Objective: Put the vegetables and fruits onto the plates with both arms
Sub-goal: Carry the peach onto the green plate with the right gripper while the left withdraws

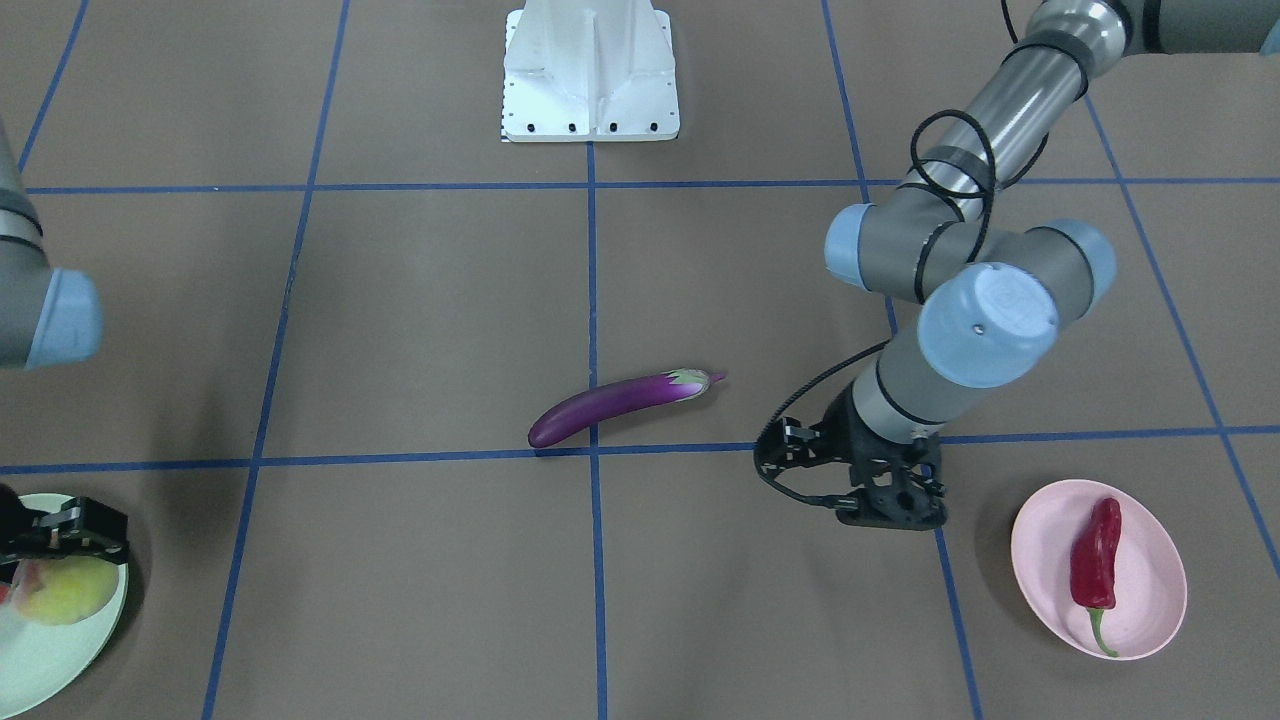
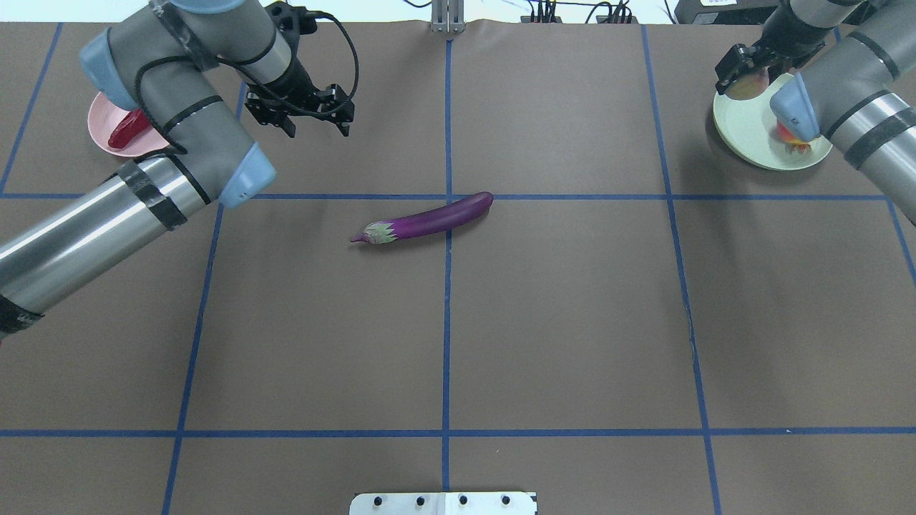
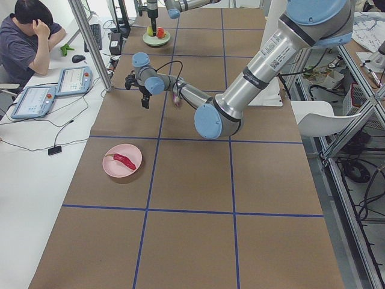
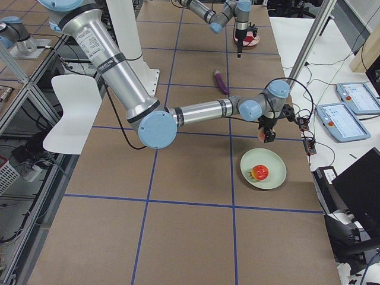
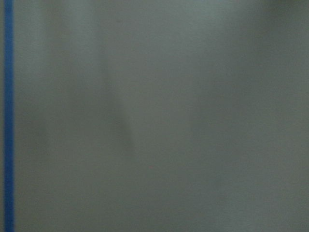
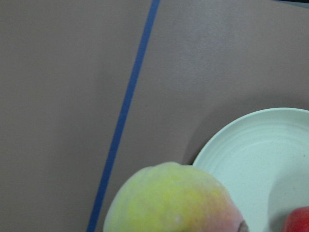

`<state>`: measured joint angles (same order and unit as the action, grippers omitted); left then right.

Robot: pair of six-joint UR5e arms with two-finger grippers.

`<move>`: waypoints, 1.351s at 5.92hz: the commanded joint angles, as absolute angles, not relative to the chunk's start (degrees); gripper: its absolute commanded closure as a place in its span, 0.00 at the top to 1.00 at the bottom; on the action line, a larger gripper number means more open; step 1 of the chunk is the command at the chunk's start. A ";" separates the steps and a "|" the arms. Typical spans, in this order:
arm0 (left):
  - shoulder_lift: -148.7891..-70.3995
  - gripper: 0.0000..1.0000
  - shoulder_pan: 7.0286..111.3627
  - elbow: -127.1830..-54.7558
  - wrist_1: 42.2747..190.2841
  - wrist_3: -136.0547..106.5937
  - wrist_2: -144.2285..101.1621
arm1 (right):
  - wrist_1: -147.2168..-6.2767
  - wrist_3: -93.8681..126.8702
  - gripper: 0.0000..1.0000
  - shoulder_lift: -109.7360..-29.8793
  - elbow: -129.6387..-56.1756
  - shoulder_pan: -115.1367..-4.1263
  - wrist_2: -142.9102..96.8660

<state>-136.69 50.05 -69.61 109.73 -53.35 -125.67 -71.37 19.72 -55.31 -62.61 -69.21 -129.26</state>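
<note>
While clenched on the peach (image 6: 169, 203), holds it right at the rim of the mint green plate (image 6: 260, 150) at the table's right end: right gripper (image 4: 265, 135), pointing down. Cannot tell whether touching the plate or just above it. Inside that plate, only the red-orange fruit (image 4: 259, 172), near the middle.

At the opposite end, on the pink plate (image 1: 1150, 590), only the chili pepper (image 1: 1097, 550), lying lengthwise, green stem toward the operators' side.

On no plate: eggplant (image 2: 429, 220), flat on the table (image 2: 572, 322), rounded end at the centre crossing of the blue tape lines (image 2: 447, 322), green cap toward the pink plate's end, well apart from both plates.

Between eggplant and pink plate, nearer the eggplant: left gripper (image 2: 315, 127), released, fingers spread wide, hanging over bare table.

Further out: white base block (image 1: 590, 75) at the robot's edge; past the far edge, a seated operator (image 3: 30, 42) beside two tablets (image 3: 75, 80).

From overhead, pink plate and chili pepper half covered by the left arm (image 2: 179, 107); red-orange fruit partly behind a blue joint cap of the right arm (image 2: 866, 121). From the front, green plate cut off by the frame's edge. Left wrist view blurred to grey, one blue line down its side. From the right wrist, peach filling the bottom edge, fingers out of frame.
</note>
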 commanded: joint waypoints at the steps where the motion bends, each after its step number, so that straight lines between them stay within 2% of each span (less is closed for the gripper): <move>1: -139.65 1.00 46.68 -69.87 109.69 -55.81 -125.51 | -68.29 17.49 0.00 -56.77 -58.45 -71.27 -129.73; 2: -139.92 1.00 45.97 -70.05 109.69 -55.90 -125.51 | -67.77 17.75 0.99 -56.95 -58.36 -71.19 -128.07; 4: -140.44 0.99 41.33 -70.22 112.04 -51.63 -119.75 | -67.50 18.28 1.00 -56.87 -58.36 -71.02 -127.35; 8: -139.40 0.99 39.56 -72.60 112.50 -19.48 -120.06 | -67.50 18.19 1.00 -56.78 -58.45 -71.02 -127.35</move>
